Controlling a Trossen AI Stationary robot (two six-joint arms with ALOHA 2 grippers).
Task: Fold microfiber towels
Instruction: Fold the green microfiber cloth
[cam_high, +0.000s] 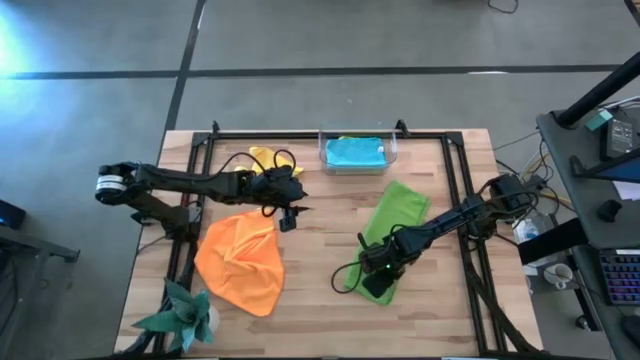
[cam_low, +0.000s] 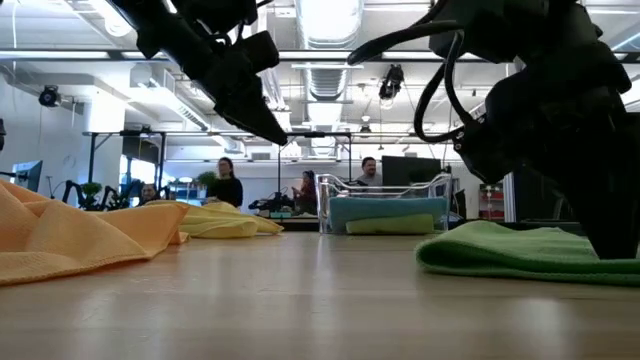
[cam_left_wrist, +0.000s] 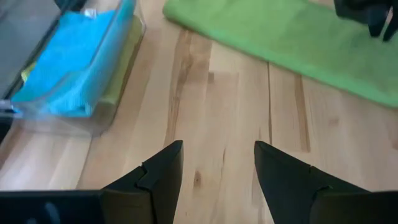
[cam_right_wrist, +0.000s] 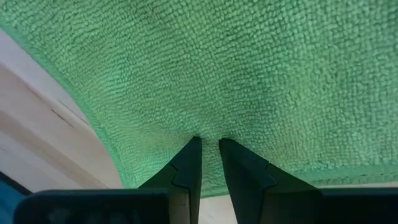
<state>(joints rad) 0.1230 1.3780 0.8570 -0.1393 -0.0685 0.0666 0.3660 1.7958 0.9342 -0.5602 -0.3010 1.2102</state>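
A lime green towel (cam_high: 402, 208) lies as a long strip on the right half of the table. My right gripper (cam_high: 380, 272) stands over its near end, fingers almost together on the cloth (cam_right_wrist: 249, 62). My left gripper (cam_high: 289, 216) hangs open above bare wood (cam_left_wrist: 217, 93) near the table's middle and touches nothing. An orange towel (cam_high: 240, 262) lies crumpled at the near left, and a yellow towel (cam_high: 265, 160) is bunched at the far left. A folded blue towel (cam_high: 355, 152) rests in a clear bin. My right gripper pinches a small bit of the green towel's top surface (cam_right_wrist: 208, 134) between its two fingertips, close to the towel's near edge. The fingers come steeply from above. The towel lies flat on the table; whether one layer or several is caught cannot be told.
The clear bin (cam_high: 324, 150) stands at the far edge's middle, with a yellow-green cloth (cam_left_wrist: 121, 68) under the blue one. A teal spiky ornament (cam_high: 182, 316) sits at the near left corner. Bare wood lies between the orange and green towels. People sit in the room behind.
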